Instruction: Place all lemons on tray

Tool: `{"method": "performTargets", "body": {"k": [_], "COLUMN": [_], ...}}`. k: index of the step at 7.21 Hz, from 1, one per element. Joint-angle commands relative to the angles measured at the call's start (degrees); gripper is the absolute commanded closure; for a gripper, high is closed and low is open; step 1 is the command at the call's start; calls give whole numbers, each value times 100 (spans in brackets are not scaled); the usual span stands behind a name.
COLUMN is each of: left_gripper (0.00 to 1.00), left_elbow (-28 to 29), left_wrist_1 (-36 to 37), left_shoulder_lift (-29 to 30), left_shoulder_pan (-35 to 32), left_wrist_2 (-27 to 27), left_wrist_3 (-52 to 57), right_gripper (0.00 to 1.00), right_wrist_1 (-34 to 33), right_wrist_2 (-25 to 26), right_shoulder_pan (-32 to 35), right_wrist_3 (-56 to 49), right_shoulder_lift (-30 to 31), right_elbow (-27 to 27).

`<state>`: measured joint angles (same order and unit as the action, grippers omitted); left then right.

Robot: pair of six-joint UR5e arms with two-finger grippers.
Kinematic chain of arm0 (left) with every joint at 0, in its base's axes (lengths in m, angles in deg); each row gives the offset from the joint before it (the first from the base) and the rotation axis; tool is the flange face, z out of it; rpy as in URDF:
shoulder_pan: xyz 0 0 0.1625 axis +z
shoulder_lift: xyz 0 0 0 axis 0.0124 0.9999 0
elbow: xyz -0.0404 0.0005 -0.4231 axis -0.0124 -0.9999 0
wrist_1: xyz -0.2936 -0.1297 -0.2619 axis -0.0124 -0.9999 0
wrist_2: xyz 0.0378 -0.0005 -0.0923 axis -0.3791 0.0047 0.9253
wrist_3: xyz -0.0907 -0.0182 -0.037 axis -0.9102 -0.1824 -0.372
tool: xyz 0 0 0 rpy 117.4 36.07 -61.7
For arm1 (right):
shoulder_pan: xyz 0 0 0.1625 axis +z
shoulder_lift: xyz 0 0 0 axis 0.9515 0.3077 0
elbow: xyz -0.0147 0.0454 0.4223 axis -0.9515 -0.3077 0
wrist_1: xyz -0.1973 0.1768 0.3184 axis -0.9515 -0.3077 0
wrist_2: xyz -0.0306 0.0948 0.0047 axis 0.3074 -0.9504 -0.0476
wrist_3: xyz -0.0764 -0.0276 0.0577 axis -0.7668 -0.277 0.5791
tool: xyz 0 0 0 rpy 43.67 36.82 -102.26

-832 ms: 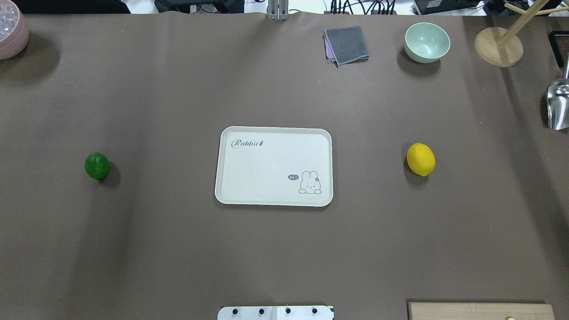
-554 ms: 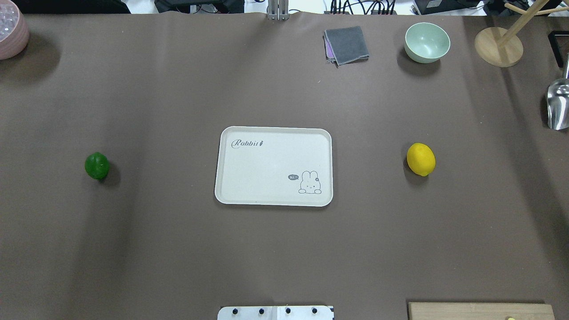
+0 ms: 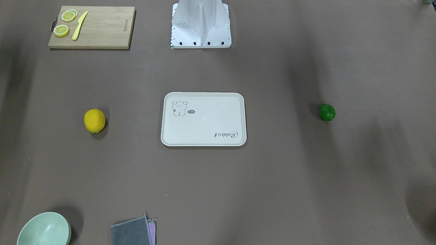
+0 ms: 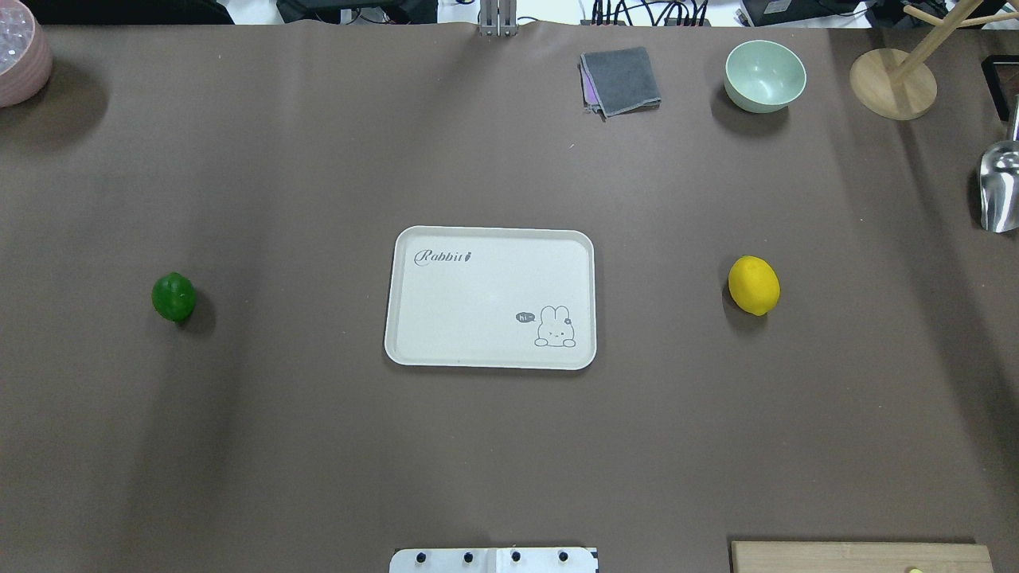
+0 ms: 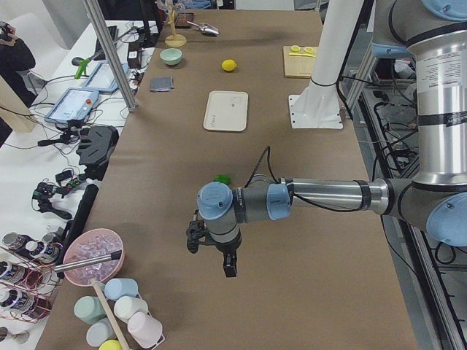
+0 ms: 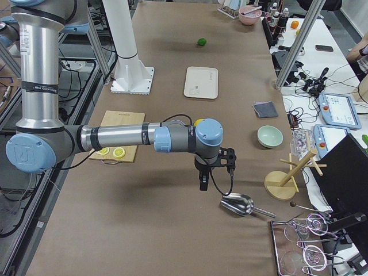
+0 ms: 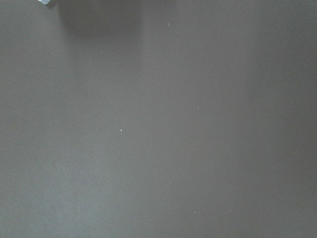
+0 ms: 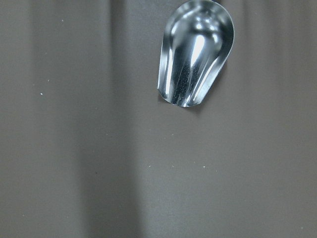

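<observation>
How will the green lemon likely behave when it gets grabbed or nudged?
The green lemon is nearly round and sits free on the flat table, so a nudge would probably roll it. Its skin looks glossy, so it may slip in an off-centre pinch. It looks whole and firm, so it will likely hold its shape when squeezed.

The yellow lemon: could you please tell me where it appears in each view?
Front-facing: the lemon lies left of the tray.
Overhead: the lemon lies right of the tray.
Exterior left: the lemon is far up the table, beyond the tray.
Exterior right: the lemon peeks out behind the right arm, nearer than the tray.
Wrist views: not in either.
Shared landmark: the tray.
</observation>
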<state>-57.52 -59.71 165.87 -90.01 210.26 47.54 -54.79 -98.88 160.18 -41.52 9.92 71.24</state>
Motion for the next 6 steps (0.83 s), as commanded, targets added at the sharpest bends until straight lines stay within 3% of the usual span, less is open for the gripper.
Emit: {"method": "performTargets", "body": {"k": [1,4,6], "left_gripper": [2,2,2], "left_elbow": [-124,-536,-547], "left_wrist_1": [118,269,216], "left_shoulder_lift": [233,594,1154], "left_shoulder_pan": [272,948,1722], "left_wrist_2": [199,551,542], "left_wrist_3": [-684,-1958,-3091], "right_gripper": [1,1,1], "right_wrist_1": [33,60,77], "right_wrist_2": [-86,-287,-446], "right_shoulder_pan": [-379,-1292,-1847], "right_wrist_3": [67,434,1819], "right_shoulder_lift": [-152,-837,-1355], "right_elbow": [48,48,57]}}
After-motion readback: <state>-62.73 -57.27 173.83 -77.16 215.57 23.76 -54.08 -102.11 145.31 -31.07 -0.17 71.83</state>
